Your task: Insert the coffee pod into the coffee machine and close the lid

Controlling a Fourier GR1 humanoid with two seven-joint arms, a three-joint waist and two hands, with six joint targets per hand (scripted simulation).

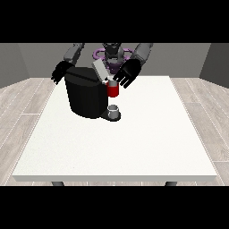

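Grey walls and a pale wood-plank floor [27,103] frame the whole thing, and most of the middle of the frame is taken up by a big white table [134,143] seen from across it. Up at the top centre sits the robot [112,53], small, grey with some purple bits behind it, both arms reaching down over the far edge of the table. Next biggest is the coffee machine [85,94], a chunky black box in the upper-left-of-centre part of the frame, with its grey lid [100,70] tilted up and open at its top right corner. A red pod sits at the front of the machine on its right side, and below that a small grey cup [114,110] stands on the machine's base. The hand at the view's right [126,74] hovers just right of the open lid, above the red pod, fingers spread and relaxed, not wrapped round anything. The hand at the view's left [60,71] hangs just past the machine's upper left corner, fingers also loose and pointing down. As for the coffee pod, it's the red cylinder just under the open lid.
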